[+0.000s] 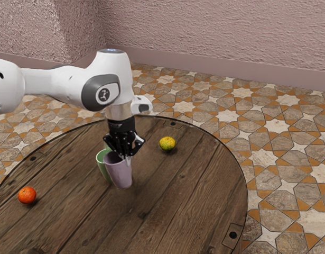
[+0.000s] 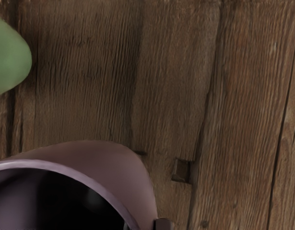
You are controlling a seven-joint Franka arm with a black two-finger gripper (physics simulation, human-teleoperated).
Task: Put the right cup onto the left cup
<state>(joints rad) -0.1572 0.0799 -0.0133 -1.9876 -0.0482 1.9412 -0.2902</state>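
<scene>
Hanging above the round wooden table point(image 1: 188, 196), the claw point(image 1: 127, 159) was at the rim of the purple cup point(image 1: 120, 172); whether it was grasping that cup or had released it, I could not tell. The purple cup stood directly below the claw, its dark mouth open toward the arm point(image 1: 62, 82). Just beyond it, on the exterior view's left, was the green cup point(image 1: 101, 158), close to the claw and partly hidden behind the purple one. A yellow-green fruit point(image 1: 167, 143) lay near the claw on the exterior view's right, and an orange fruit point(image 1: 27, 195) well apart on the left.
</scene>
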